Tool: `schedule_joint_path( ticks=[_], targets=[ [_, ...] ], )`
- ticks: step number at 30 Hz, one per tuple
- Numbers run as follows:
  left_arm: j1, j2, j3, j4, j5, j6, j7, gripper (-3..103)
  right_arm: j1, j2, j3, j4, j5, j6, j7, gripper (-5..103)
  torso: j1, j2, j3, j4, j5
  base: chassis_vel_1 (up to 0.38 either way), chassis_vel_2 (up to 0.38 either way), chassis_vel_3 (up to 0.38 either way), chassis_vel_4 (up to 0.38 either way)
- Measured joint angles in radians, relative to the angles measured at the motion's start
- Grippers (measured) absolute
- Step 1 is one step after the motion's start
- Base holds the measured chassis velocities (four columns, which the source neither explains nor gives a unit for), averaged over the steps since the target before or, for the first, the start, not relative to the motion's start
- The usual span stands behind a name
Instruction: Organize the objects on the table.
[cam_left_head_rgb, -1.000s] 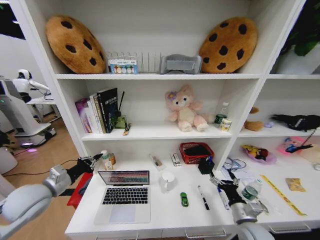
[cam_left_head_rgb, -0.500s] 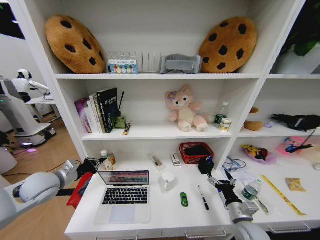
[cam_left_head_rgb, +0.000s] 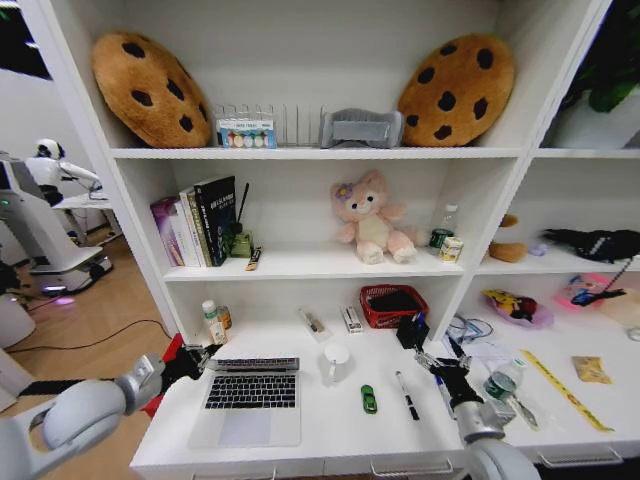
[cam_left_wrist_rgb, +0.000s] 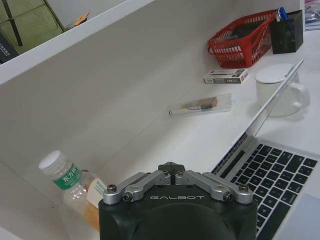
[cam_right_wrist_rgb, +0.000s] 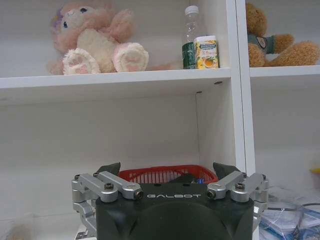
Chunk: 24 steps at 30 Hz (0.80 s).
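The silver laptop (cam_left_head_rgb: 248, 397) lies at the table's (cam_left_head_rgb: 330, 430) front left, its lid (cam_left_head_rgb: 256, 364) tipped low over the keyboard (cam_left_wrist_rgb: 272, 175). My left gripper (cam_left_head_rgb: 197, 360) is shut, its fingers folded together (cam_left_wrist_rgb: 171, 166), at the lid's left end. To the right stand a white mug (cam_left_head_rgb: 336, 362), a tiny green toy (cam_left_head_rgb: 368, 398) and a black marker (cam_left_head_rgb: 405, 393). My right gripper (cam_left_head_rgb: 437, 362) is open and holds nothing, hovering over pens in front of the black pen cup (cam_left_head_rgb: 411, 331). Small bottles (cam_left_head_rgb: 212, 322) stand behind the laptop's left corner. A yellow ruler (cam_left_head_rgb: 565, 390) lies far right.
A red basket (cam_left_head_rgb: 393, 305) sits against the back wall, with a small box (cam_left_wrist_rgb: 225, 76) and a bagged pen (cam_left_wrist_rgb: 200, 105) beside it. Shelves above hold books, a plush toy (cam_right_wrist_rgb: 97, 42) and cookie cushions. A clear bottle (cam_left_head_rgb: 500, 383) and papers crowd the right side.
The laptop lid has swung down from upright to low over the keyboard. My left gripper has moved forward and down with it. The right gripper has barely shifted.
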<state>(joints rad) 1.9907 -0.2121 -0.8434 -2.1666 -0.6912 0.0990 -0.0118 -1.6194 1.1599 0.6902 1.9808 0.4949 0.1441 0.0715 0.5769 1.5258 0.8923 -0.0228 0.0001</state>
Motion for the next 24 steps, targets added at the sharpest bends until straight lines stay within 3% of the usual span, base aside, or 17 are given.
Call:
schedule_joint_path(
  ticks=[8,10,12,14,15,16,17,19,20,21,22,24],
  targets=[
    [0.102,-0.161,-0.003,-0.031,0.117,-0.03,0.004,0,0.002,-0.004,-0.007,0.008,-0.001,-0.004,0.009,100,0.0,0.0,0.0,0.0,-0.0001,0.0,0.0,0.0,0.0],
    [0.141,-0.292,0.036,-0.026,0.2,-0.052,0.011,0,-0.005,-0.004,-0.005,0.009,0.0,-0.005,0.01,100,0.0,0.0,0.0,0.0001,-0.0002,0.0,0.0,0.0,0.0],
    [0.147,-0.327,0.05,-0.021,0.219,-0.059,0.013,0,-0.006,-0.004,-0.005,0.008,0.0,-0.005,0.01,100,0.0,0.0,0.0,0.0001,-0.0001,0.0,0.0,0.0,0.0],
    [0.148,-0.426,0.098,0.0,0.283,-0.086,0.02,0,-0.01,0.0,-0.007,0.007,-0.002,-0.004,0.01,100,0.0,0.0,0.0,0.0003,0.0001,0.0,0.0,0.0,0.0],
    [0.148,-0.426,0.098,0.0,0.283,-0.086,0.02,0,-0.01,0.0,-0.007,0.007,-0.002,-0.004,0.01,100,0.0,0.0,0.0,0.0003,0.0001,0.0,0.0,0.0,0.0],
    [0.128,-0.49,0.128,0.013,0.309,-0.099,0.019,0,-0.011,0.003,-0.009,0.007,-0.003,-0.004,0.01,100,0.0,0.0,0.0,0.0004,0.0,0.0,0.0,0.0,0.0],
    [0.128,-0.49,0.128,0.013,0.309,-0.099,0.019,0,-0.011,0.003,-0.009,0.007,-0.003,-0.004,0.01,100,0.0,0.0,0.0,0.0004,0.0,0.0,0.0,0.0,0.0],
    [0.083,-0.59,0.145,0.024,0.312,-0.109,-0.001,-3,-0.016,0.005,-0.01,0.013,-0.003,-0.004,0.01,100,0.0,0.0,0.0,0.0,-0.0001,0.0,0.0,0.0,0.0],
    [0.083,-0.59,0.145,0.024,0.312,-0.109,-0.001,-3,-0.016,0.005,-0.01,0.013,-0.003,-0.004,0.01,100,0.0,0.0,0.0,0.0,-0.0001,0.0,0.0,0.0,0.0],
    [0.056,-0.653,0.137,0.019,0.287,-0.105,-0.014,2,-0.021,0.004,-0.009,0.015,-0.003,-0.003,0.01,100,0.0,0.0,0.0,0.0001,-0.0002,0.0,0.0,0.0,0.0],
    [0.056,-0.653,0.137,0.019,0.287,-0.105,-0.014,2,-0.021,0.004,-0.009,0.015,-0.003,-0.003,0.01,100,0.0,0.0,0.0,0.0001,-0.0002,0.0,0.0,0.0,0.0],
    [0.017,-0.755,0.094,-0.019,0.234,-0.097,-0.039,18,-0.028,0.002,-0.006,0.016,-0.001,-0.001,0.009,100,0.0,0.0,0.0,-0.0001,0.0001,0.0,0.0,0.0,0.0]
  ],
)
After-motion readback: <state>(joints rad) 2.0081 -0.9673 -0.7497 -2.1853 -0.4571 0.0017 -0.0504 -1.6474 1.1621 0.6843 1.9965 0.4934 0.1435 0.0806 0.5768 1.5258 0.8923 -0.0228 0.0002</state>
